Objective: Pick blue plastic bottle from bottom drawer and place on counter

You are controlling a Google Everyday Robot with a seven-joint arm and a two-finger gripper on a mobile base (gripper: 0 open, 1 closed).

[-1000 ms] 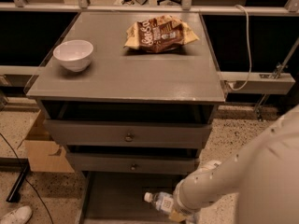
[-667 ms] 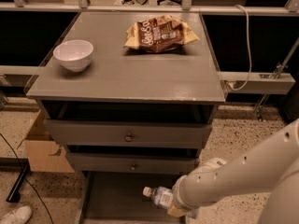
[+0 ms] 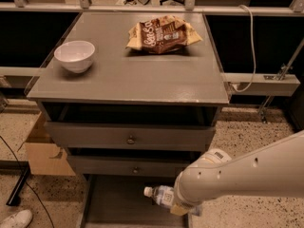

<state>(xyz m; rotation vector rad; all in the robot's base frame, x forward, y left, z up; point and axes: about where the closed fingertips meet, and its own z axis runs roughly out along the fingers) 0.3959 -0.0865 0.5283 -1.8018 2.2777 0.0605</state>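
The blue plastic bottle [image 3: 160, 195], clear with a white cap pointing left, hangs on its side just above the floor of the open bottom drawer [image 3: 118, 203]. My gripper [image 3: 176, 202] reaches in from the right at the end of the white arm and is shut on the bottle's right half. The arm's bulky wrist hides most of the fingers and the bottle's middle. The counter [image 3: 142, 75] is the grey top of the cabinet, well above the bottle.
A white bowl [image 3: 74, 56] stands at the counter's left. A brown chip bag [image 3: 164, 33] lies at its back. Two upper drawers with round knobs [image 3: 130, 139] overhang the bottom drawer. A cardboard box [image 3: 45, 151] sits left of the cabinet.
The bottle and the gripper have risen slightly and shifted a little left over the drawer floor. The arm has swung lower across the right of the view.
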